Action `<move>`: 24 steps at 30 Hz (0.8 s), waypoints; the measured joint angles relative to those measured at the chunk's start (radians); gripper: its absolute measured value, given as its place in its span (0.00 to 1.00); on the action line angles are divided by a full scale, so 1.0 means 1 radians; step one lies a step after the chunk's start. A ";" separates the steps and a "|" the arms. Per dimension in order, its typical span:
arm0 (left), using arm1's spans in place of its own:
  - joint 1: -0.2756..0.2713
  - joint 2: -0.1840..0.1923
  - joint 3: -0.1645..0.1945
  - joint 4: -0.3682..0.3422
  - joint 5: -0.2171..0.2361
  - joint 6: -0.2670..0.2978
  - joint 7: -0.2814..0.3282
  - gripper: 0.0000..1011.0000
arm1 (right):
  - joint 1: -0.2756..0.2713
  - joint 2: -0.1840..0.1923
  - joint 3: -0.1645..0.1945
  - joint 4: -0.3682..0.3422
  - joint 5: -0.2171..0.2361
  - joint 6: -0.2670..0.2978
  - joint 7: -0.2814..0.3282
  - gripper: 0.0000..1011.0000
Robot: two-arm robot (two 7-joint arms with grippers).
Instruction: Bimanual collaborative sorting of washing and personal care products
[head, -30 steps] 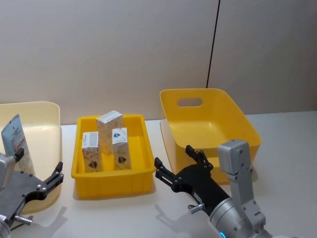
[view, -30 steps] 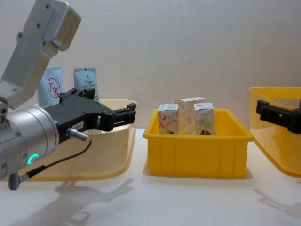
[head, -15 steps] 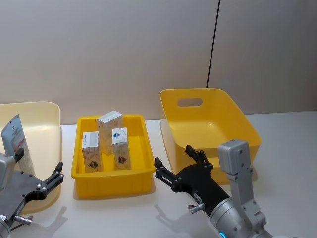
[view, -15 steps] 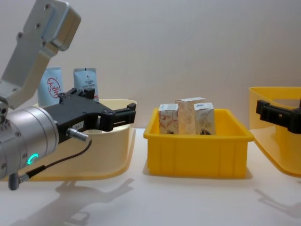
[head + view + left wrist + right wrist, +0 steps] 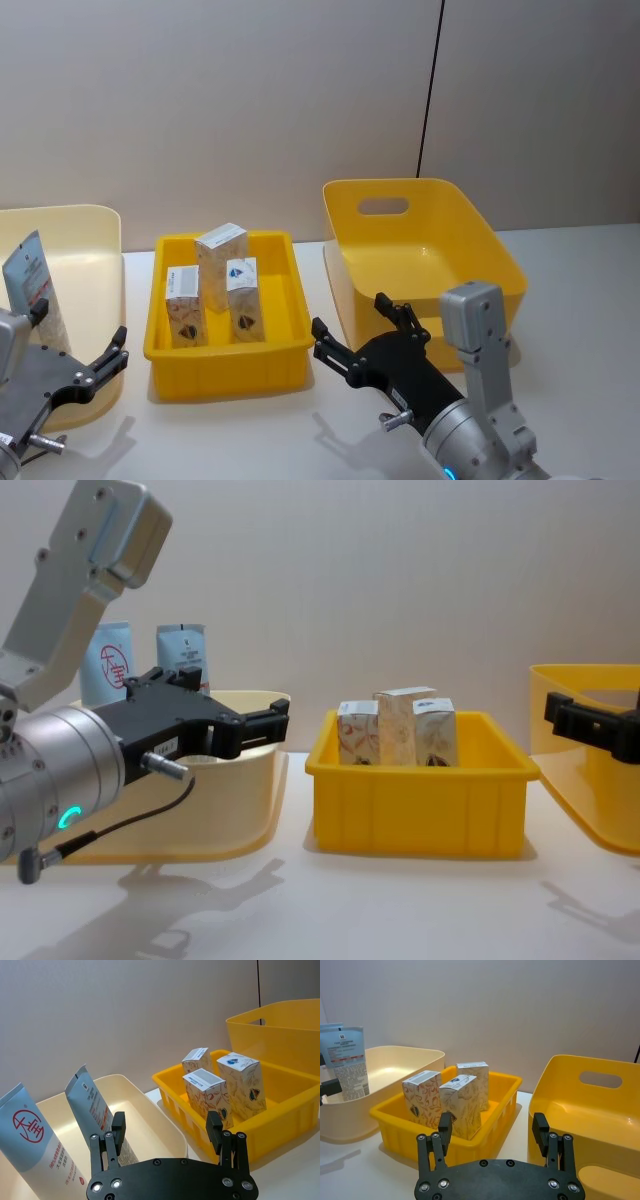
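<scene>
Chest view crops the right claw (image 5: 491,1120), spread like the left claw (image 5: 166,1120) before half-hidden tubes (image 5: 181,648).

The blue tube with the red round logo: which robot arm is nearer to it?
Left. The left gripper hovers, jaws open, right before the tube in its cream bin; the right gripper is off past the yellow tray.

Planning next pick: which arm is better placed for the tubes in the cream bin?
Left. The left pincer, open, sits at the cream bin holding the tubes; the right pincer is past the yellow tray, by the handled bin.
</scene>
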 joint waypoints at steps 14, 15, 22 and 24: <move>0.000 0.000 0.000 0.000 0.000 0.000 0.000 0.99 | 0.000 0.000 0.000 0.000 0.000 0.000 0.000 0.99; 0.000 0.000 0.000 0.000 0.000 0.000 0.000 0.99 | 0.000 0.000 0.000 0.000 0.000 0.000 0.000 0.99; 0.000 0.000 0.000 0.000 0.000 0.000 0.000 0.99 | 0.000 0.000 0.000 0.000 0.000 0.000 0.000 0.99; 0.000 0.000 0.000 0.000 0.000 0.000 0.000 0.99 | 0.000 0.000 0.000 0.000 0.000 0.000 0.000 0.99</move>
